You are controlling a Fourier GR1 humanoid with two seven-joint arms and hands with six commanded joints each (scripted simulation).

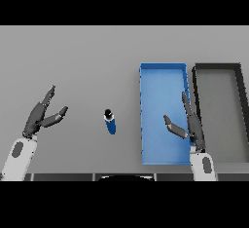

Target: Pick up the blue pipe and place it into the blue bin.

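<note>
Standing on the grey table (82,61), a short blue pipe (111,123) with a dark opening at its upper end sits a little left of the scene's centre, its long axis upright, the dark end pointing up. It stands between the two hands and apart from both. To its right, a long blue bin (163,76) stretches from near to far, with nothing showing inside it. Just beside that, further right, a dark bin (217,66) with a grey floor lies parallel. The right hand (188,123) hovers over the blue bin's right wall, fingers straight and thumb spread, grasping nothing. The left hand (41,116) is at near left, released, fingers extended.
</note>
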